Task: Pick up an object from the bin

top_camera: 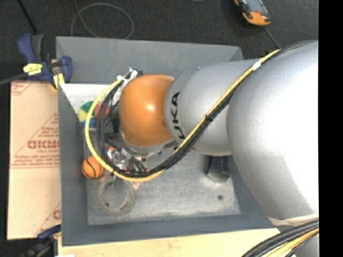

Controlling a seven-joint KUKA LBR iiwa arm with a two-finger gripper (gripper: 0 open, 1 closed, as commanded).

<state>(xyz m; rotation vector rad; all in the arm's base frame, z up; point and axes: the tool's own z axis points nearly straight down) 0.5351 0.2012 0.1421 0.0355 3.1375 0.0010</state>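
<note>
Arm enters bin from right edge and covers centre and far half. Orange wrist cover and looping cables crowd left side. Small orange ball sits by left wall, just beside cables. Clear ring lies flat near front-left corner. Green and yellow things heaped at far-left corner, partly hidden. Dark block under arm near right edge. Open floor: strip along front edge, from ring to right wall.

One each: orange ball, clear ring, dark block, green lump.
</note>
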